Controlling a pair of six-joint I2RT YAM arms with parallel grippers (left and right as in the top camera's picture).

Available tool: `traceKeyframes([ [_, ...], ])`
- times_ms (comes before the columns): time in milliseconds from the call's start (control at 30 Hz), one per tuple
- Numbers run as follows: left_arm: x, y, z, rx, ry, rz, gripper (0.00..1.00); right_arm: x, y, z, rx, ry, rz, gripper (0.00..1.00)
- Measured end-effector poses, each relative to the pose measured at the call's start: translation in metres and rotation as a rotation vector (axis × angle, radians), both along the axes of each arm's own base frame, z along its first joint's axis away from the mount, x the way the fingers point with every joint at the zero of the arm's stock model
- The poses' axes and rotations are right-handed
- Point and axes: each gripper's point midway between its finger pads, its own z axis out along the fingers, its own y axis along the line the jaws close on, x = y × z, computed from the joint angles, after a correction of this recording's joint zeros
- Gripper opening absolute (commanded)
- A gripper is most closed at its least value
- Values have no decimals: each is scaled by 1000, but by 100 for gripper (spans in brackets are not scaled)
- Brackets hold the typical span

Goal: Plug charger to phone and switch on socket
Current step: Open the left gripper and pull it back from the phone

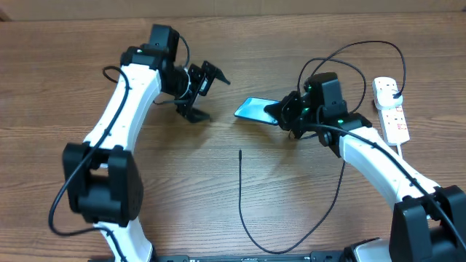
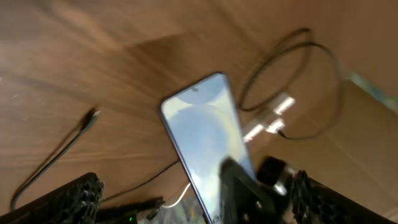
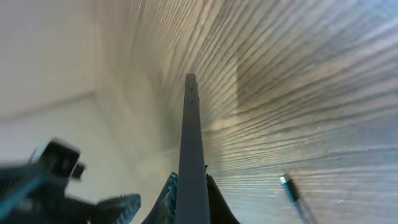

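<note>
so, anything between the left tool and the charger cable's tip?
Nothing visible: only bare brown wooden table between the open left tool and the thin black charger cable's tip. The slim blue-screened phone, gripped by the right tool, sits off that line.

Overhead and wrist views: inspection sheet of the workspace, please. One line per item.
Surface: wooden table, bare wood.
Job's things: phone gripped at one end, screen lit, nothing plugged into it. charger lies on the table with its tip loose. socket lies near the right arm, switch state too small to tell.
Clutter: nothing seen.
End effectors: left end effector open and empty. right end effector shut on the phone.
Cables: the charger loops around the right arm toward the socket. white cord leaves the socket.
Surroundings: pale board along the far edge.
</note>
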Motion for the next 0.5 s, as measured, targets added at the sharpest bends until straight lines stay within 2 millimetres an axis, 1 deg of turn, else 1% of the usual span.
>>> traceKeyframes([
  [67, 5, 0, 17, -9, -71, 1, 99, 5, -4, 4, 60, 43, -60, 4],
  [133, 9, 0, 36, -12, -145, 5, 100, 11, -4, 12, 113, 47, -91, 4],
  [200, 9, 1, 52, -16, -195, 9, 100, 21, -2, 26, 179, 17, -107, 4],
  [267, 9, 2, 65, -20, -236, 14, 100, 30, 3, 45, 255, -28, -109, 4],
  [500, 27, -7, 91, -93, -351, 21, 100, 42, 15, 89, 444, -82, -112, 4],
])
